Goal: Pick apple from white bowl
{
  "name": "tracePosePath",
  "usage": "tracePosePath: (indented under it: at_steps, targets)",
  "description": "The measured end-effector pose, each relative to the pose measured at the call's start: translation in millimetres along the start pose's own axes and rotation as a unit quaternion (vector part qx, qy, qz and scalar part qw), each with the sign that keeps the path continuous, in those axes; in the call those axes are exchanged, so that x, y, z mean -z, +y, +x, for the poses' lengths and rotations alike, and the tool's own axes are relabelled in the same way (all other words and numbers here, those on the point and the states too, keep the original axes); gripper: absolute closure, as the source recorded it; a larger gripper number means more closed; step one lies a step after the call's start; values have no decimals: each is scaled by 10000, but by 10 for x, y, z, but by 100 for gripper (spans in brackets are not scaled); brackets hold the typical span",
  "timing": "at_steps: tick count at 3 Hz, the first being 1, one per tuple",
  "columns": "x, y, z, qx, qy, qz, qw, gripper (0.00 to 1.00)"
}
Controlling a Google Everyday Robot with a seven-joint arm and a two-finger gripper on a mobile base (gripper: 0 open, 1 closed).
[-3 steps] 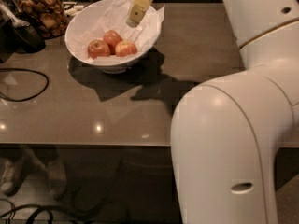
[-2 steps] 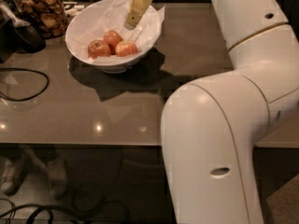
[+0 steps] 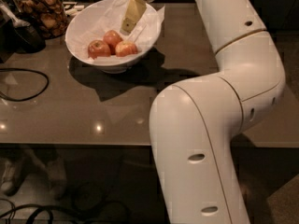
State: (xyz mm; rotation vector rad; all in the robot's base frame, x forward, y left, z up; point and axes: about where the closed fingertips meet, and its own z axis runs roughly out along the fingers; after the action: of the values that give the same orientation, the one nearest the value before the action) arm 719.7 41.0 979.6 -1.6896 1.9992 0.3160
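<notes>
We note the pincer lowered inside the white bowl, just above-right of the three apples; it is open, but contact we cannot tell.

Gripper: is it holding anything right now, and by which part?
Nothing, as far as shows. The gripper hangs inside the white bowl, just above the apples, none of them lifted.

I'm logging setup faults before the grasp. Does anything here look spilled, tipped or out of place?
Nothing stands out. The white bowl sits upright on the table with three apples on its paper lining; the gripper hangs over its far right side. The snack jar stands upright beside it.
</notes>
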Motion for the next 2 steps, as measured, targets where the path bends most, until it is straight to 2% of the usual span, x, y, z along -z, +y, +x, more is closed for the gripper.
tracePosePath:
  at_steps: [1,2]
  targets:
    - [-150,-27,16,-114,22,-93,9999,22]
    - [-262,-65,88,-304,42,-159,9994,14]
